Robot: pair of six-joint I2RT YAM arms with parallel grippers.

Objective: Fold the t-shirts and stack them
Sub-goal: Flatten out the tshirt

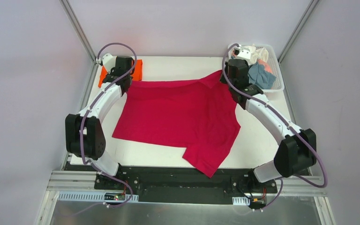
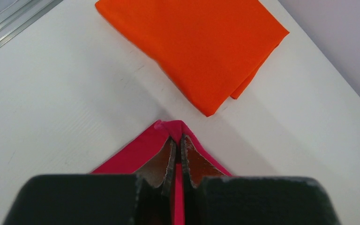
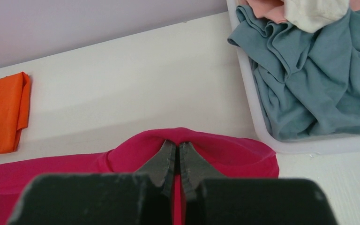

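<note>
The red shirt [image 1: 178,112] lies spread across the middle of the surface [image 1: 262,140], and both arms reach to its far edge. The left gripper [image 2: 178,140] is pressed together on the shirt's far-left corner, a peak of red cloth pinched between its pads. The right gripper [image 3: 178,147] is likewise closed on a raised hump of red cloth at the far-right end, just beside the basket [image 3: 318,145].

From both grippers the rest of the shirt lies toward the near edge. The held edge runs left to right between them, and a sleeve trails off toward the near-right corner. The shirt's long axis appears to run left to right too, so the held edge is probably one side of the garment.

A folded orange shirt [image 2: 192,47] sits at the far-left corner, near the left gripper but apart from the red cloth. The basket at the far-right corner holds a crumpled grey-blue shirt [image 3: 318,79] with paler ones behind it.

The likely next move is a lengthwise fold, carrying the held edge toward the near edge — both arms together, so the edge stays straight.
</note>
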